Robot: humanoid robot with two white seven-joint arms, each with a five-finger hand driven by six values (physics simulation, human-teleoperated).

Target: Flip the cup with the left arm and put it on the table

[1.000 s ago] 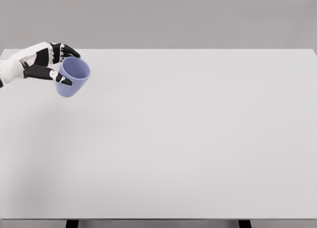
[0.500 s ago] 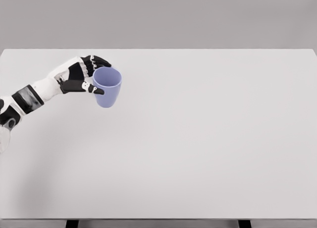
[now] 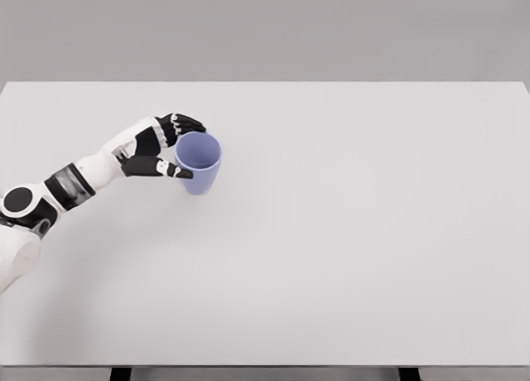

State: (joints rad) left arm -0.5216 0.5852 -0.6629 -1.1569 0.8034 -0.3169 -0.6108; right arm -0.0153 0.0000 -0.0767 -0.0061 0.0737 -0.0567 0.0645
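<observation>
Can't really tell if the cup's (image 3: 199, 163) bottom is actually touching the table (image 3: 348, 232) or just hanging right above it, there's only a faint shadow under it. The near side of the cup wall is partly covered by the thumb, and the fingers (image 3: 184, 122) wrap round the far side so you only see the black tips poking over the rim. The arm itself gets cut off at the left edge, shoulder mostly out of sight. Two dark table legs barely peek out along the bottom. Count-wise: one cup, purple-blue, mouth up, one table, one arm in sight. The left hand (image 3: 159, 145) is closed around the cup, sitting in the left half of the surface, nearer the far edge than the near one
</observation>
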